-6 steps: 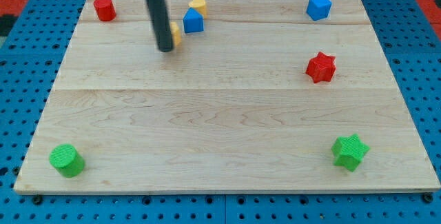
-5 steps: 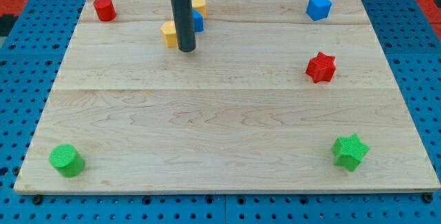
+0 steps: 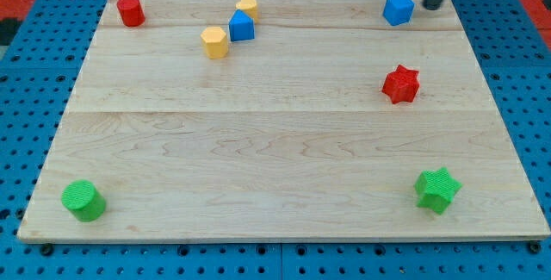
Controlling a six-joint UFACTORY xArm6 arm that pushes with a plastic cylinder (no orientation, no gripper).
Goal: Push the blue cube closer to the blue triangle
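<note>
Here, going from the tabletop's left edge to its right, a green cylinder point(image 3: 83, 200) sits in the bottom left corner and a red cylinder point(image 3: 130, 10) in the top left corner. Further along the top edge comes a close group of three: a yellow hexagonal block point(image 3: 214, 42), the blue triangle point(image 3: 241, 26) just beside it up and to the right, and a second yellow block point(image 3: 248, 6) touching the triangle's upper side; its shape cannot be made out. The wooden board point(image 3: 258, 159) carries nothing else until the right side, where a red star point(image 3: 400, 84) lies near the right edge, a green star point(image 3: 437, 189) sits toward the bottom right corner, and the blue cube point(image 3: 398, 9) rests near the top right corner, well apart from the blue triangle. The arm's dark rod enters at the top right corner, and the tip point(image 3: 431, 6) stands just beside the cube's right side, a thin gap seeming to remain. The rod has no jaws and grips nothing
</note>
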